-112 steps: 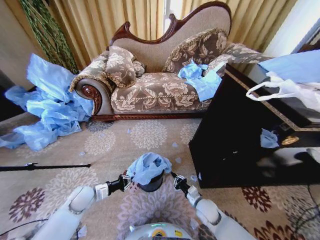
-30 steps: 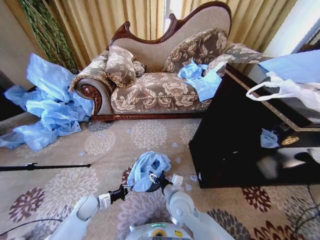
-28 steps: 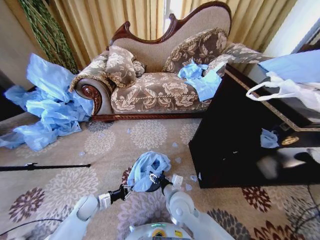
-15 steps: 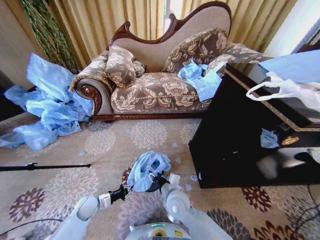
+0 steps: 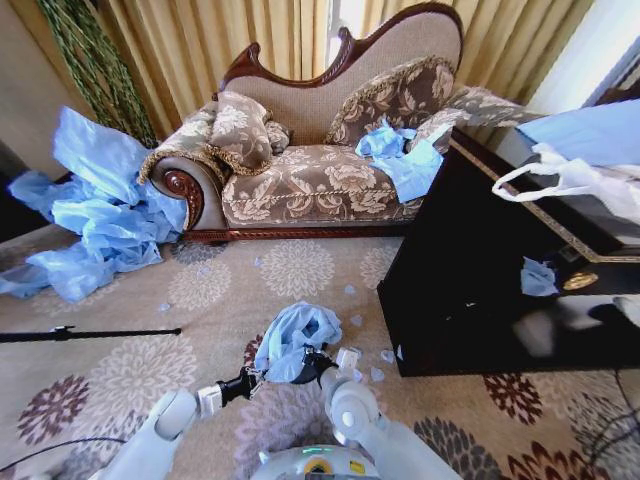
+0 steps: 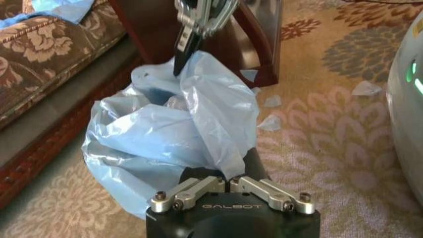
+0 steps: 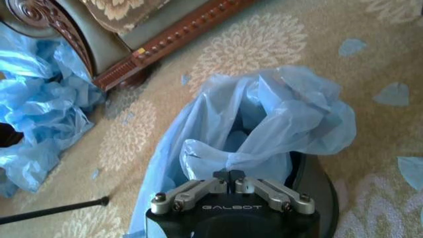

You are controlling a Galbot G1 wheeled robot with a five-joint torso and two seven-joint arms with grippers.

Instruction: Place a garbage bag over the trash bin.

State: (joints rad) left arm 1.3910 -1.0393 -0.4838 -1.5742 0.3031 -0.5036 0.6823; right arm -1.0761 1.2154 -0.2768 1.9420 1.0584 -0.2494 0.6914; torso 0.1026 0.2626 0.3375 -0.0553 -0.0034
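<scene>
Down on the flowered rug in front of the robot, the left pincer [image 5: 252,379] reaches in from the left side of the trash bin [image 5: 312,372], its fingers pressed together on a fold of the garbage bag [image 5: 293,340] right at the bin's near rim, as the left wrist view shows. The bag sits bunched in a crumpled heap on top of the bin, more piled than pulled down, with only a strip of the black side showing beneath it. Close by, the right pincer [image 5: 318,356] comes in from the right and is likewise clamped shut on a gather of the blue plastic at the rim. So the two pincers hold edges of the bag's mouth close together with the bin standing upright beneath the bag, each about equally close; to my eye, seating the bag depends on spreading those edges apart and downward along the bin's vertical axis.
</scene>
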